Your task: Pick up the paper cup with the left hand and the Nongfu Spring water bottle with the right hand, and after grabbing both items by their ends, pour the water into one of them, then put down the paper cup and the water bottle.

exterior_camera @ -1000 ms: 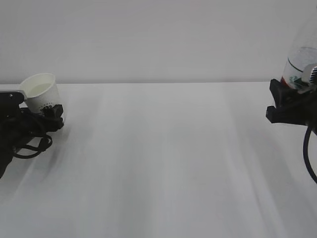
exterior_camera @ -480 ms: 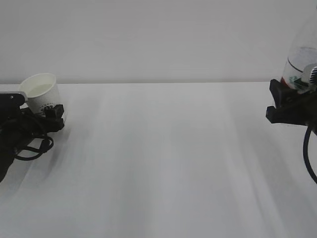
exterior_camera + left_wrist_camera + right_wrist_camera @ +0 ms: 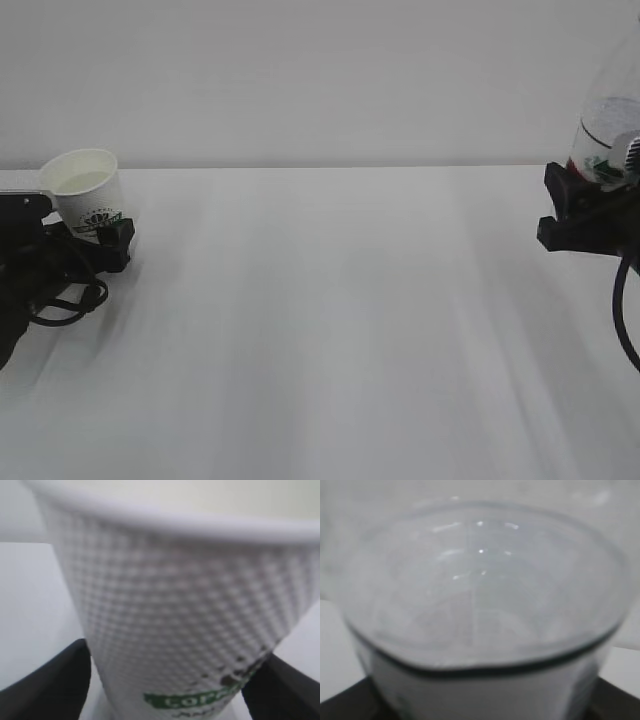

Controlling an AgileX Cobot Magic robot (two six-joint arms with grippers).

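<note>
Left pincer (image 3: 100, 240) sits low at the desk's far left edge, its black fingers (image 3: 47, 685) spread on either side of the cup (image 3: 88, 195); in the left wrist view a sliver of white shows between the left finger and the cup wall, while the right finger's contact is too blurred to judge. Most of the left arm is cut off by the frame, a loop of black cable (image 3: 60, 300) trailing beside it. The cup stands upright with its base down between the fingers, green logo facing out, and a pale liquid (image 3: 80, 182) shows inside, though its level is hard to read. From there the white desk (image 3: 330, 320) runs bare across the whole middle, giving wide room between the two arms. At the far right edge the right pincer (image 3: 590, 215) is pinching the bottle (image 3: 605, 130), which rises above it and is cropped by the frame, so its top is out of sight. The right wrist view is filled by the bottle's blurred clear body, with only dark finger corners at the bottom, and any water in it cannot be made out.
</note>
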